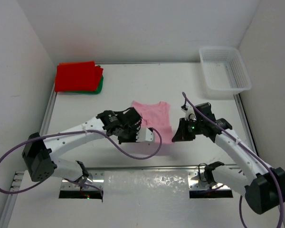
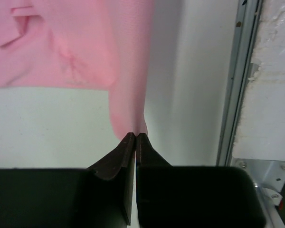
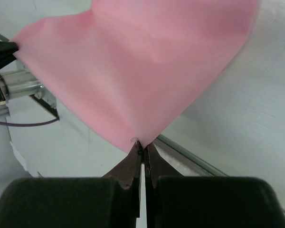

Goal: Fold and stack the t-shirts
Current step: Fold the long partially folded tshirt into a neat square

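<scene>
Two grippers pinch the near edge of a light pink t-shirt (image 1: pixel 153 115)

Two robot arms reach in from the bottom of the top view over a white table (image 1: pixel 118 80). Between them is the light pink t-shirt, roughly at the table's middle. Its far part, with the short sleeves, lies flat on the surface. Its near edge is raised, and a soft shadow falls on the table beneath it.

The left gripper (image 2: pixel 135 135) has its two dark fingers pressed together on one near corner of the pink cloth. In the left wrist view the fabric rises from the fingertips in a narrow fold, then spreads out flat, with a sleeve at the upper left.

The right gripper (image 3: pixel 142 143) is likewise clamped on the other near corner. In the right wrist view the cloth fans out wide from the pinch point and fills about a third of the picture. The dark tip of the left gripper shows at the far left, holding the opposite corner.

At the far left corner of the table sits a folded red t-shirt (image 1: pixel 77 76) on top of a green t-shirt (image 1: pixel 100 86), of which only an edge shows. A white lattice basket (image 1: pixel 225 71) stands at the far right corner, well apart from the arms.
</scene>
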{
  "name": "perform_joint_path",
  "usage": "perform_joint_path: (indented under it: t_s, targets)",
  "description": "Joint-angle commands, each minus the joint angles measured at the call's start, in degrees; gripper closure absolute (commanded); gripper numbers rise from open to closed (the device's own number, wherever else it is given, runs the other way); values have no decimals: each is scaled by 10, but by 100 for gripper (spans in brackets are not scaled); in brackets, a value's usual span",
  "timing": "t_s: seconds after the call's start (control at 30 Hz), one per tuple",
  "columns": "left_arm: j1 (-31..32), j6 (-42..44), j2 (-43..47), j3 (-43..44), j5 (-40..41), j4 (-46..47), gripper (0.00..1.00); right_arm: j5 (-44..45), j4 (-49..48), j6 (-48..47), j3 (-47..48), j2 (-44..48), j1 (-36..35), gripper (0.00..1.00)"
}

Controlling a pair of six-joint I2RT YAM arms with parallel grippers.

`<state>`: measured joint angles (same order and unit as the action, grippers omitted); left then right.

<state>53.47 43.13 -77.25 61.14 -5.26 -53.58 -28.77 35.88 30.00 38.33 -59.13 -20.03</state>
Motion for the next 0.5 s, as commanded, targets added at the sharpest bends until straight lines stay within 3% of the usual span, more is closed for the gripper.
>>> perform_joint_path:
  t_s: [0.0, 0.2, 0.47]
  targets:
    - [-23, -23, 22, 51, -33, -65, 100, 5, 37, 23, 32, 20, -2, 100]
    - [-135, -24, -37, 173, -85, -63, 100, 8, 10, -1, 144, -89, 31, 100]
    - [-216, -23, -165, 264, -59, -14, 100, -3, -64, 1, 242, -250, 89, 100]
